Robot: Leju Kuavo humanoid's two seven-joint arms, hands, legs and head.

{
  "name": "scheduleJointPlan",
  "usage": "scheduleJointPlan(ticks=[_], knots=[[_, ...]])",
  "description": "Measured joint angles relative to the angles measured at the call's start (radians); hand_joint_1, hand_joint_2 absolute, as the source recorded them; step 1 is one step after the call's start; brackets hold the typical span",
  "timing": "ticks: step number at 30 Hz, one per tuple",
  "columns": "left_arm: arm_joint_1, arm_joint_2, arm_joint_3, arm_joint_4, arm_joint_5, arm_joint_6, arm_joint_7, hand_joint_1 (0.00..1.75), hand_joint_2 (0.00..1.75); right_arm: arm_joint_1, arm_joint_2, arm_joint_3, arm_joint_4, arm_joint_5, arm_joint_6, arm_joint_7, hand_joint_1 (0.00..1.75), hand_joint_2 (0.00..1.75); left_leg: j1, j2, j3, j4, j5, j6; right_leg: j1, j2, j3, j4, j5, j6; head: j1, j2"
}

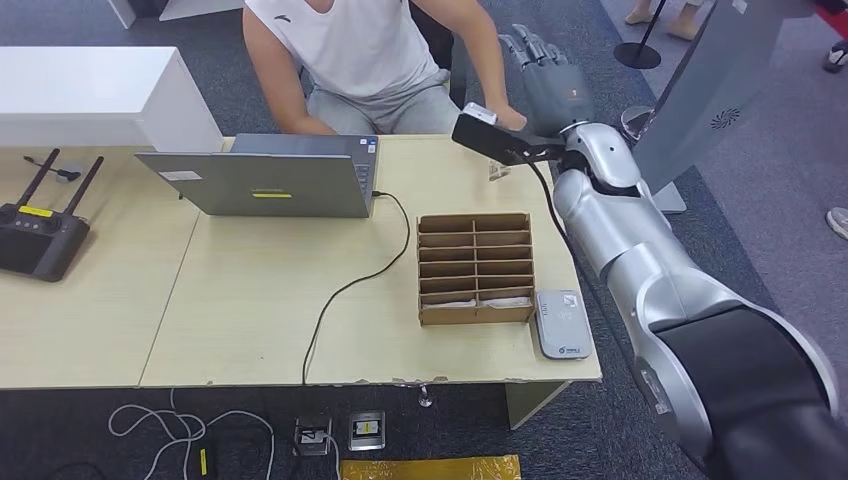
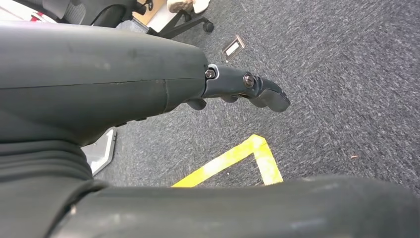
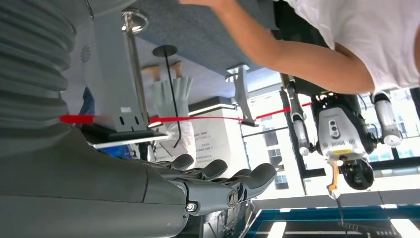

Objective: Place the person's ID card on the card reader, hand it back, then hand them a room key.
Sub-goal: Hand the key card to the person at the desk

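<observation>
1. Card reader (image 1: 563, 325): lay flat, pale grey, at the near right corner of the counter (image 1: 250, 330), just beside the near right corner of the cardboard organiser (image 1: 476, 268), with nothing resting on top of it.
2. Left hand (image 2: 233, 91): hung low over the grey carpet floor (image 2: 337, 74), above a corner of yellow tape (image 2: 237, 158); showed a thick thumb with the fingers mostly hidden behind it, so could not tell whether spread or curled.
3. Cardboard organiser: stood in the right half of the counter, divided into two columns of slots; held pale flat pieces in the nearest row, too small to identify.
4. Black cable (image 1: 345, 290): ran from the near counter edge up to the laptop (image 1: 262, 183), which stood half open at the far edge.
5. Black remote controller: lay at the far left, antennas pointing away.
6. Small pale item (image 1: 497, 172): sat at the far right edge of the counter; could not be identified.
7. Right hand (image 1: 545, 80): reached out past the far edge of the counter, fingers (image 3: 247, 178) straight and apart, holding nothing.
8. Person (image 1: 350, 50): sat behind the counter in a white sleeveless top, one hand (image 1: 510, 118) stretched to just beside the right wrist.
</observation>
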Motion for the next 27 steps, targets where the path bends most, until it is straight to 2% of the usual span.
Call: scheduleJointPlan(ticks=[5, 9, 12, 15, 27], knots=[[0.003, 0.000, 0.000, 0.000, 0.010, 0.002, -0.014, 0.00, 0.00, -0.008, 0.000, -0.036, -0.017, -0.174, 0.009, -0.101, 0.00, 1.75, 0.000, 0.000, 0.000, 0.000, 0.000, 0.000, 0.000, 0.000, 0.000, 0.000, 0.000, 0.000, 0.000, 0.000], [0.007, -0.001, 0.000, 0.000, 0.023, 0.001, -0.026, 0.00, 0.00, 0.015, 0.000, -0.073, -0.080, -0.390, 0.105, -0.164, 0.00, 1.75, 0.000, 0.000, 0.001, 0.000, 0.000, 0.000, 0.000, 0.000, 0.001, 0.000, 0.000, 0.000, 0.000, 0.000], [0.014, -0.002, 0.001, 0.000, 0.030, -0.004, -0.032, 0.00, 0.00, 0.091, -0.007, -0.086, -0.196, -0.556, 0.211, -0.128, 0.00, 1.75, 0.000, 0.000, 0.002, 0.000, 0.000, 0.000, 0.000, 0.000, 0.001, 0.000, 0.000, 0.000, 0.000, 0.000], [0.022, -0.002, 0.004, 0.000, 0.032, -0.006, -0.034, 0.00, 0.00, 0.183, -0.029, -0.089, -0.338, -0.669, 0.279, -0.069, 0.00, 1.75, 0.000, 0.000, 0.002, 0.000, 0.000, 0.000, 0.000, 0.000, 0.001, 0.000, 0.000, 0.000, 0.000, 0.000], [0.030, -0.006, 0.011, 0.000, 0.027, -0.024, -0.036, 0.00, 0.00, 0.515, -0.163, -0.147, -0.890, -1.213, 0.661, 0.102, 0.00, 1.75, 0.000, 0.001, 0.002, 0.000, -0.001, 0.000, 0.000, 0.000, 0.001, -0.001, 0.000, 0.000, 0.000, 0.000]])
